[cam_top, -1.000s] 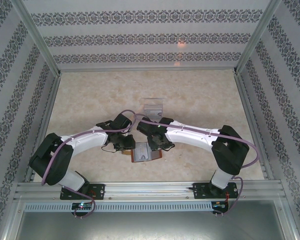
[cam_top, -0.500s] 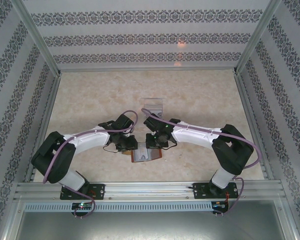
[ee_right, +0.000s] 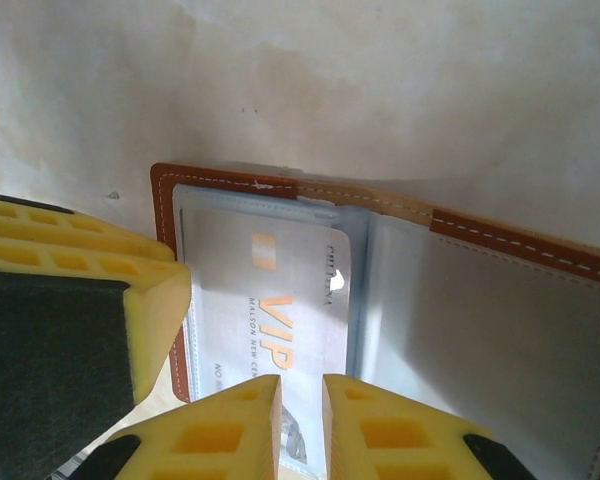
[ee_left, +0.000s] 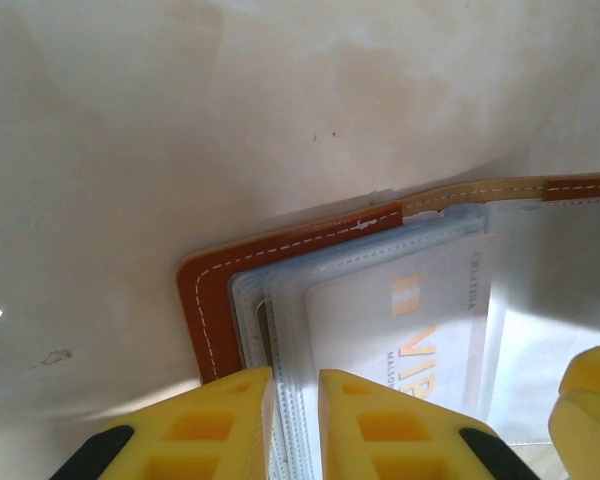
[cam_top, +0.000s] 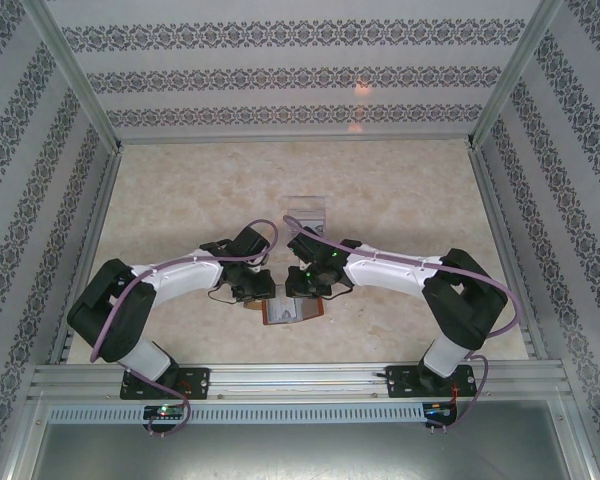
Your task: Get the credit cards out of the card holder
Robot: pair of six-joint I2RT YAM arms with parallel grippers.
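Beige marbled stone makes up the bench [cam_top: 180,190], and the left arm [cam_top: 170,283] and right arm [cam_top: 390,272] bend inward over its near middle. A clear plastic box [cam_top: 307,213] stands just beyond them. Between the two wrists the reddish-brown leather card holder [cam_top: 298,308] lies open and flat on the bench, its grey-blue pockets facing up. A pale card [ee_right: 270,300] printed with orange "VIP" lettering sits in the left-hand pockets. The left fingers [ee_left: 330,400] are drawn in to a narrow slit at the holder's left side, with the edges of the clear pocket sleeves [ee_left: 255,310] pinched between them. The right fingers [ee_right: 270,400] are just as narrow, and the card's near edge runs into the slit between them. One left finger [ee_right: 80,290] also rests against the holder's left border in the right wrist view.
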